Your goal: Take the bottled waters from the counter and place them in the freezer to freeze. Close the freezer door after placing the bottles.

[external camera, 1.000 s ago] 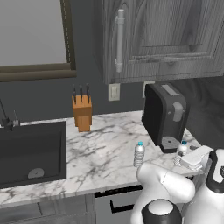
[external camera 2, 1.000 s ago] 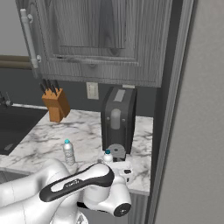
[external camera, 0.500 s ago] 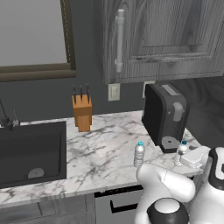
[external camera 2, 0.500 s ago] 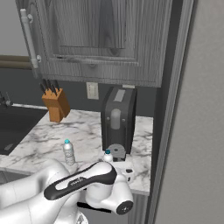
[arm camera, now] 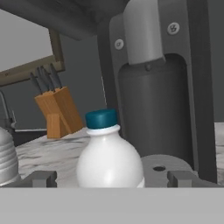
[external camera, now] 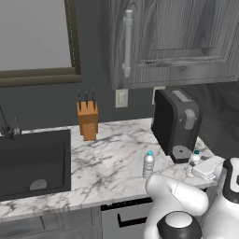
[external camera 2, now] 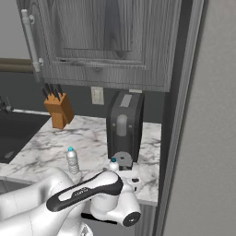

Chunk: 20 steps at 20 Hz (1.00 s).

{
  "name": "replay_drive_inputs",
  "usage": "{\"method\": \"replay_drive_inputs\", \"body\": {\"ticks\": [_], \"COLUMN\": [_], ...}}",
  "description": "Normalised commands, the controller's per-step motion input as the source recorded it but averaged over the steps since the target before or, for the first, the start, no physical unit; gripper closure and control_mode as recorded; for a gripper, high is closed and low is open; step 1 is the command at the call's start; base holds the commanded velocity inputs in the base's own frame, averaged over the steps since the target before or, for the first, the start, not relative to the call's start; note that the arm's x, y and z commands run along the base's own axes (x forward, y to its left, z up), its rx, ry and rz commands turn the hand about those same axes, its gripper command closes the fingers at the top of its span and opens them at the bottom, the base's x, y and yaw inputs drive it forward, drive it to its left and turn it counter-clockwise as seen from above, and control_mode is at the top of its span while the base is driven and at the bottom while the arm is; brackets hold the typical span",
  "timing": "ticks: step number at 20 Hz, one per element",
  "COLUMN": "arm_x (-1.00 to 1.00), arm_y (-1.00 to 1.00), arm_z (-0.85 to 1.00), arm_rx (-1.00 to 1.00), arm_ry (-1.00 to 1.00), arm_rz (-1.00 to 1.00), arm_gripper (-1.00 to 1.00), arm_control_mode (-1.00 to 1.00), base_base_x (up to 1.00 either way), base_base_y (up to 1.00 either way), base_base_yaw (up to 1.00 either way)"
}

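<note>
White marble counter [external camera: 107, 154]: gripper [arm camera: 111, 178] jaws apart, straddling blue-capped white bottle [arm camera: 109, 153] before black coffee maker [arm camera: 157, 109], apparently lined up to grasp.

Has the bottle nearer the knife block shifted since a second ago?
No. The bottle stands at the same spot on the counter, equally far from the knife block.
</note>
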Motion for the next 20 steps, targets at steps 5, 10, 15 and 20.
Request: {"method": "replay_drive_inputs", "body": {"ticks": [5, 10, 15, 20], "arm_x": [0.04, 0.14, 0.11, 0.04], "arm_y": [0.02, 0.05, 0.02, 0.0], "arm_z": [0.0, 0.0, 0.0, 0.0], "arm_rx": [0.0, 0.0, 0.0, 0.0], "arm_ry": [0.0, 0.0, 0.0, 0.0], "arm_rz": [0.0, 0.0, 0.0, 0.0], "arm_gripper": [-1.0, -1.0, -1.0, 1.0], "arm_control_mode": [-1.0, -1.0, -1.0, -1.0], "base_base_x": [0.0, 0.0, 0.0, 0.0], "base_base_y": [0.0, 0.0, 0.0, 0.0], "base_base_yaw": [0.0, 0.0, 0.0, 0.0]}}
